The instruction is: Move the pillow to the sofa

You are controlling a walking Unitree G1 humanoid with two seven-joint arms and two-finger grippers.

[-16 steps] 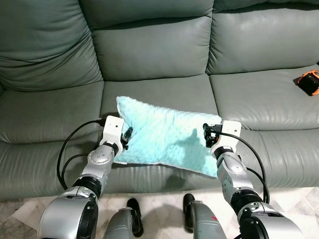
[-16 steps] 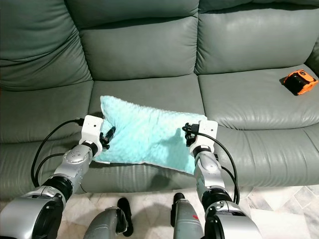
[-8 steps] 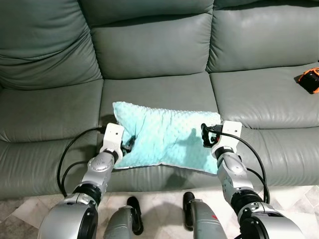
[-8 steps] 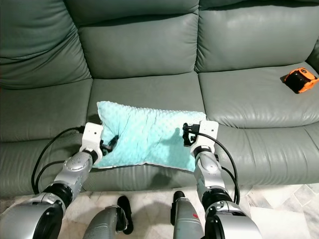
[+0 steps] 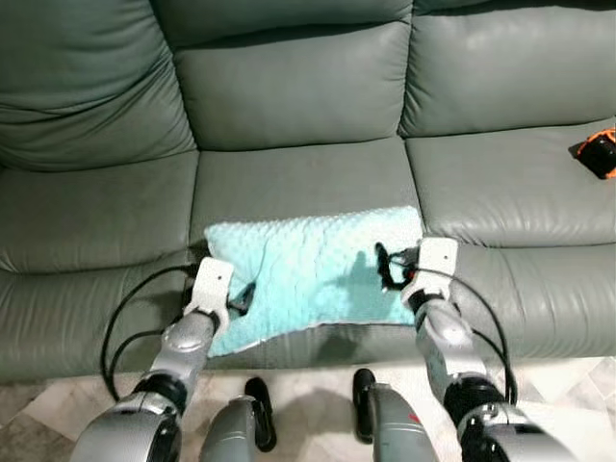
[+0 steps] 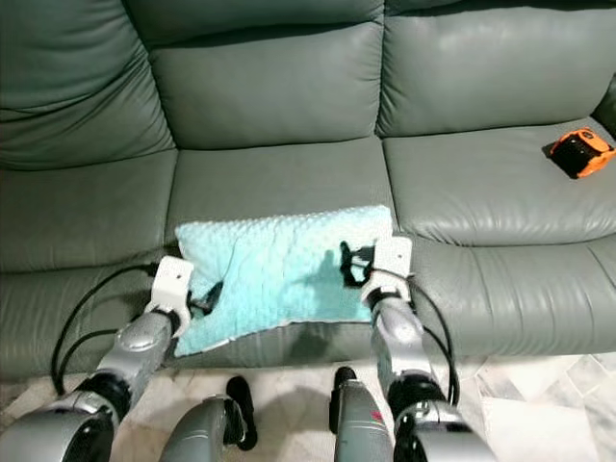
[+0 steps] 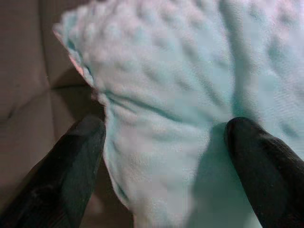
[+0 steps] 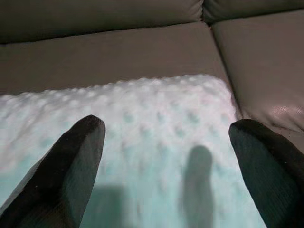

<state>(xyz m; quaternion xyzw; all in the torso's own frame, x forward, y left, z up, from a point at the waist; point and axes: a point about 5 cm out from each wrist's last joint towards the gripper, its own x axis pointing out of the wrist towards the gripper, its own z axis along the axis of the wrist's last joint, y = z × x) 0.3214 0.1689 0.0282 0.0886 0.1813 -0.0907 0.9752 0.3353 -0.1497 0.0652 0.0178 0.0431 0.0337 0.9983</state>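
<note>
The left hand [image 5: 241,295], fingers apart, straddles the left edge of the pillow [image 5: 308,274]. The pillow lies flat on the sofa [image 5: 289,183] middle seat, its front-left corner overhanging. The right hand [image 5: 385,269] hovers spread over its right edge. Orange object [image 5: 599,152] sits far right.

An orange-and-black object [image 6: 580,154] lies on the right-hand seat cushion, close to the frame's right edge — too small to say what it is. Below the seat front runs a pale marbled floor [image 6: 539,395], light tiles with darker veining, seen at the bottom of both eye views — brightest toward the lower right corner.
</note>
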